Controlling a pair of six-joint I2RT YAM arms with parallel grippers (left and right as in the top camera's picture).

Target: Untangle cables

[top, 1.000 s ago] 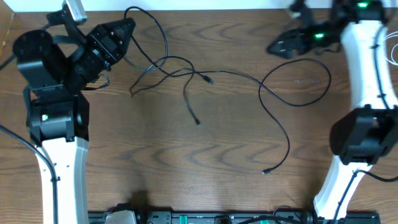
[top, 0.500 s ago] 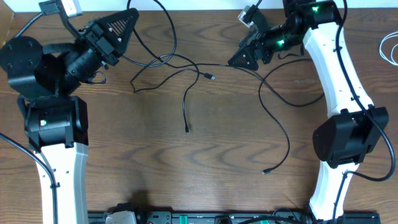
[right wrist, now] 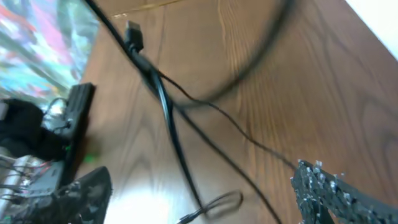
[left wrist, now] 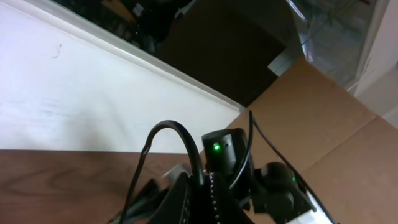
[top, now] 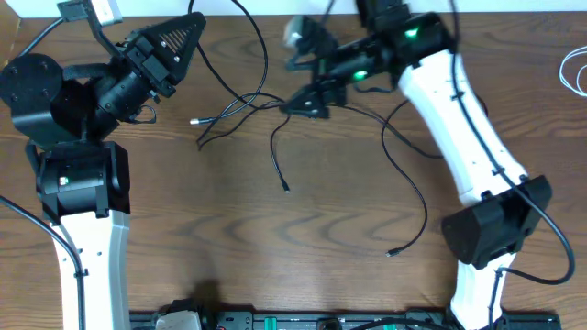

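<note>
Nearest me, one plug end lies right of the tangle of black cables (top: 246, 99). My right gripper (top: 307, 101), jaws spread, has swung in from far right onto the tangle's right edge. Farther left, my left gripper (top: 188, 32) pinches one cable. Two grippers; I can't count the strands.

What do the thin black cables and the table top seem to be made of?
Black cables: probably a plastic or rubber sheath, mostly matte; they lie in soft loops and bend freely.
Table: wood or wood-look laminate, dark brown with a slight sheen; long grain lines run across it.
</note>
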